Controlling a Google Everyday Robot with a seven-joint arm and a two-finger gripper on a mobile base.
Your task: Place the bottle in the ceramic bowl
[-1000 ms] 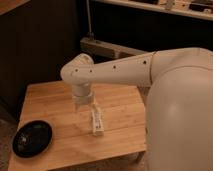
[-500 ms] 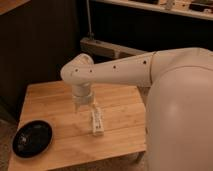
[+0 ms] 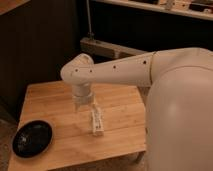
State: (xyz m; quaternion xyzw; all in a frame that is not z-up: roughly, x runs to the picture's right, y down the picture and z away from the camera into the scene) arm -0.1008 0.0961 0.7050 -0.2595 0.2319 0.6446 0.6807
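Over the table (image 3: 47, 100) the pincer (image 3: 85, 108) hangs just beside the bottle (image 3: 97, 124)

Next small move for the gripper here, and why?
Probably ease the gripper down and slightly toward the camera, over the middle of the small white plastic bottle. It lies on its side on the wooden table, the gripper hanging by its far end, apparently not holding it. The shallow glossy black ceramic bowl sits apart, at the table's near corner.

Light wooden tabletop (image 3: 50, 100), gripper (image 3: 84, 107) hanging over its middle. Dark panel (image 3: 40, 45) behind it, grey metal rail (image 3: 107, 48) and thin upright pole (image 3: 89, 17) further back.
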